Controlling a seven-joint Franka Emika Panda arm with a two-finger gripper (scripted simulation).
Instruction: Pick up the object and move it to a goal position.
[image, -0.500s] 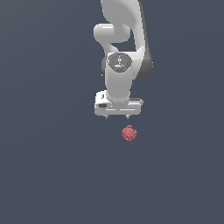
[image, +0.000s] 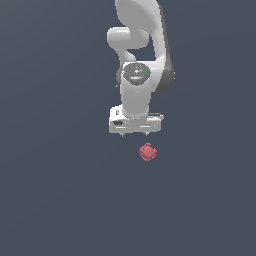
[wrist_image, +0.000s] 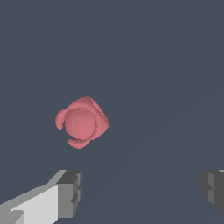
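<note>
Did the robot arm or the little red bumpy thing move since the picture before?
Hardly anything moved. The gripper looks to be in the same spot as before, above the red lumpy object and a bit toward the exterior view's left of it. Its fingers are spread wide apart and hold nothing. The red object lies just where it was on the dark floor, untouched.

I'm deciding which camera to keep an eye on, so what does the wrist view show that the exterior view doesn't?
Only the wrist view shows the red object up close, with its rounded centre and knobby lobes, and the dark finger pads set wide apart with nothing between them.

Only the exterior view shows the white arm and where the hand sits relative to the object.

Both show the object lying on the dark floor, clear of the hand.
</note>
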